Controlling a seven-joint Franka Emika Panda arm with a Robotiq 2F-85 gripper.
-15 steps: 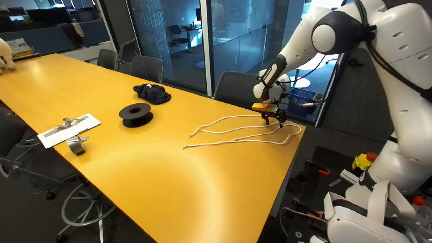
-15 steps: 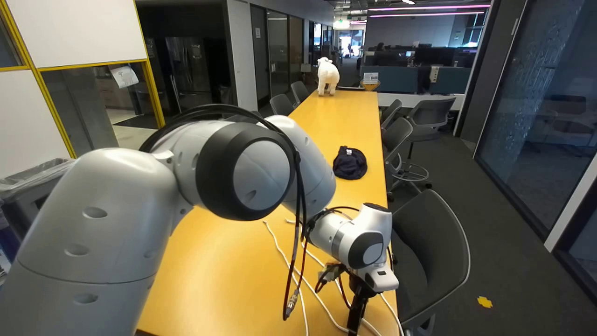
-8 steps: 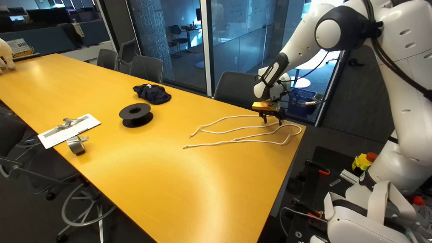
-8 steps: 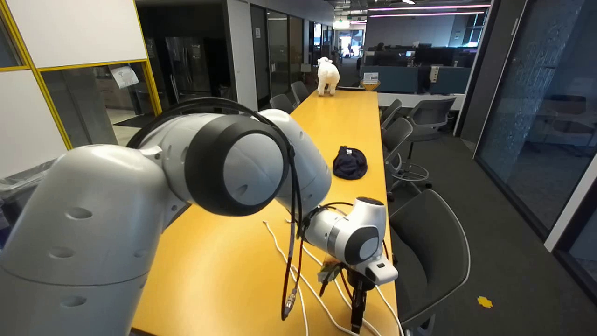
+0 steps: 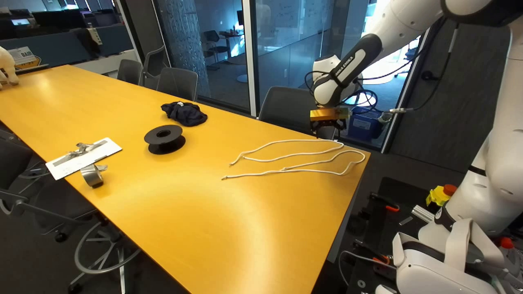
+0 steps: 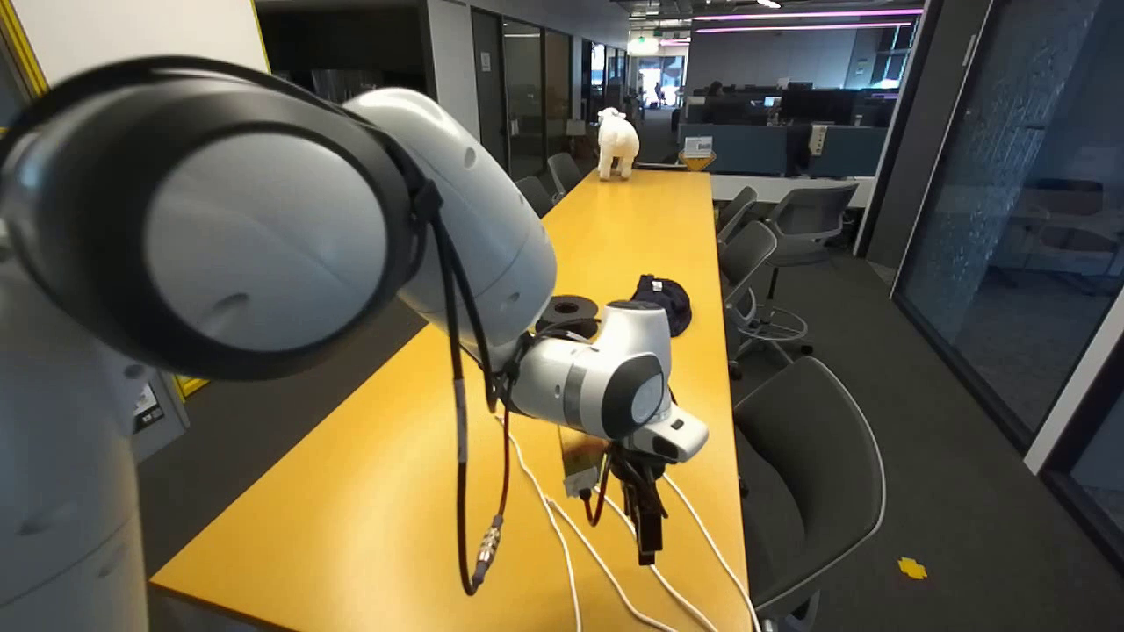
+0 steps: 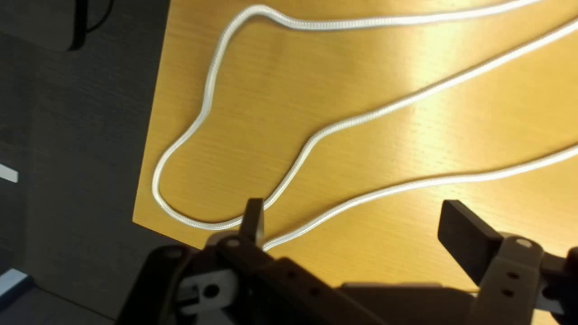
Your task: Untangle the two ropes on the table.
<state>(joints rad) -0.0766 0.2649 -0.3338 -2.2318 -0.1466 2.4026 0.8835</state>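
Presumably light and limp, the two braided ropes [image 5: 294, 154] lie apart in an exterior view, free tips leftmost, well away from the end edge of the table [image 5: 229, 212]. Rightward, near the far long edge, the gripper [image 7: 356, 223] hangs with jaws spread, empty. Rightmost, one rope's bend beside the corner should pinch easily.

Open-plan office: long yellow table [image 5: 184, 220], grey chairs [image 6: 812, 448] alongside, glass wall [image 5: 290, 61], monitors [image 6: 817, 106] beyond blue partition [image 6: 749, 151].

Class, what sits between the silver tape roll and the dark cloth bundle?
The black spool lies on the table between them, as an exterior view shows.
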